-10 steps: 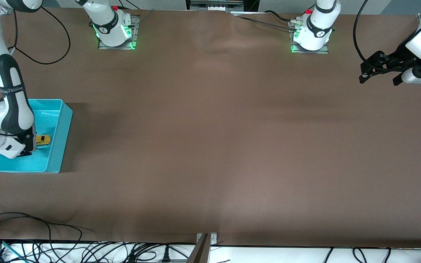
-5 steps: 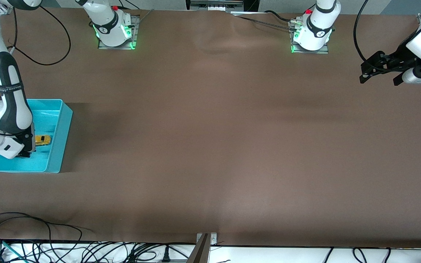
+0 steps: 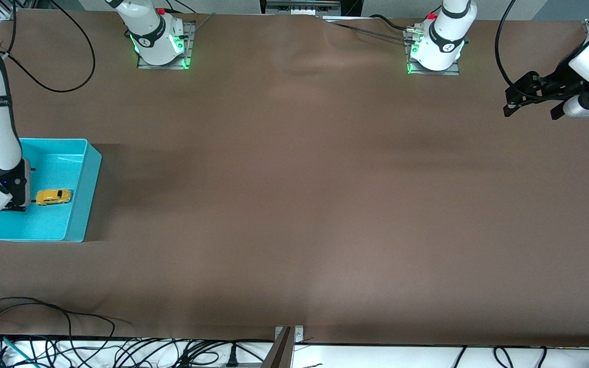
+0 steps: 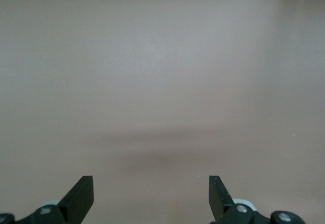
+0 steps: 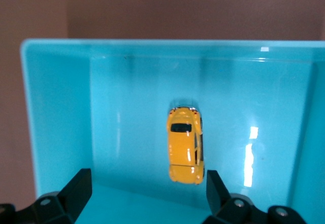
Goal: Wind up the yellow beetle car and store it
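Yellow beetle car point(image 5: 185, 145) lies on turquoise bin point(image 3: 87, 191) floor just beside the released, empty right pincer point(image 5: 144, 193); looks stored. Left pincer point(image 4: 150, 196) released, waiting over bare desk point(image 3: 294, 204).

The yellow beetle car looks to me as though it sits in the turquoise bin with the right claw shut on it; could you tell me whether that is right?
Not quite. The yellow beetle car does sit in the turquoise bin, but the right claw is open and not touching it. The right wrist view shows both fingers spread wide with the car lying free on the bin floor.
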